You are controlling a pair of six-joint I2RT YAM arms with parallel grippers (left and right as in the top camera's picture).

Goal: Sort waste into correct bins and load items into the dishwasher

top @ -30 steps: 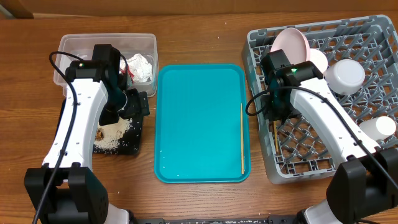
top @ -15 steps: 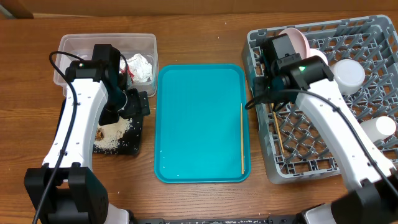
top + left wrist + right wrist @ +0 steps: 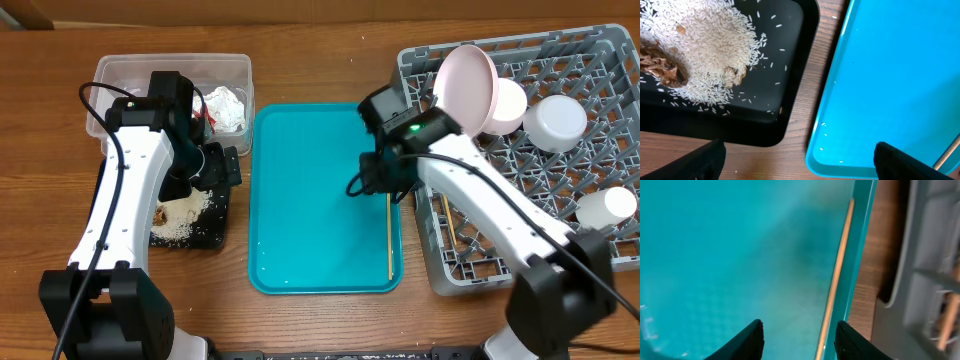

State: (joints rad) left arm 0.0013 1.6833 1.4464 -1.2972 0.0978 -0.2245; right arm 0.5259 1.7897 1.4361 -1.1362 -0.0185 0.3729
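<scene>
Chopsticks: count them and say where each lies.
2. One chopstick lies along the right edge of the teal tray; the other rests in the grey rack. Others may hide under the right arm.

I see a teal serving tray [image 3: 320, 200] at mid-desk, long sides running near to far, brown wood-grain desk [image 3: 320, 60] beneath, tan chopstick along its right edge
</scene>
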